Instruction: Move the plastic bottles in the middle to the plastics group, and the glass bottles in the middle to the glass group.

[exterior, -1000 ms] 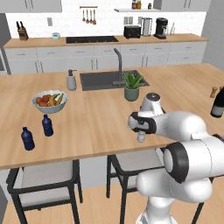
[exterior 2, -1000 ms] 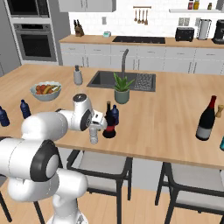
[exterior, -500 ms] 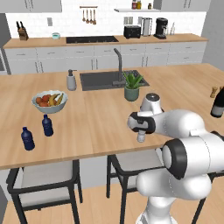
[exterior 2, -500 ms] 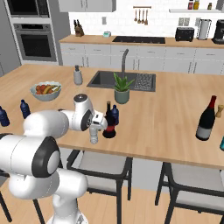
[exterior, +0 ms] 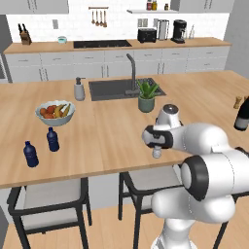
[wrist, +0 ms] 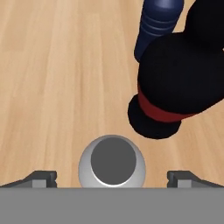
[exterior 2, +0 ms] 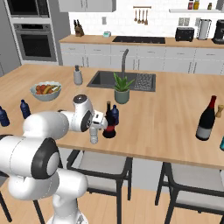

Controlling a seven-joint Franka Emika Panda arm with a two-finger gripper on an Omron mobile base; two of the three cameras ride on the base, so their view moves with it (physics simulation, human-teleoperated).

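- The tool (wrist: 112, 177) hangs over the clear bottle (wrist: 112, 161) near the counter's (exterior 2: 166, 109) near edge, pointing down at it; its tips (wrist: 41, 176) stand wide apart, one on each side of the grey cap, not touching it.
- The clear bottle (exterior 2: 93, 136) stands upright under the hand, just left of the squat bottle (exterior 2: 109, 124).
- The squat bottle with the red band (wrist: 162, 111) stands just beside the clear one; whether they touch I cannot tell.
- A blue bottle (exterior 2: 115, 114) stands right behind the squat bottle, close against it.
- The plastics group, two blue bottles (exterior: 52, 139) (exterior: 30, 154), stands at the counter's left end, near the fruit bowl (exterior: 55, 112).
- The tall dark bottle (exterior 2: 205, 119) stands at the right end of the counter, well apart from the middle three, with a pepper grinder (exterior 2: 219, 111) just beside it.
- A potted plant (exterior 2: 122, 88) sits by the sink (exterior 2: 122, 79), behind the middle bottles.
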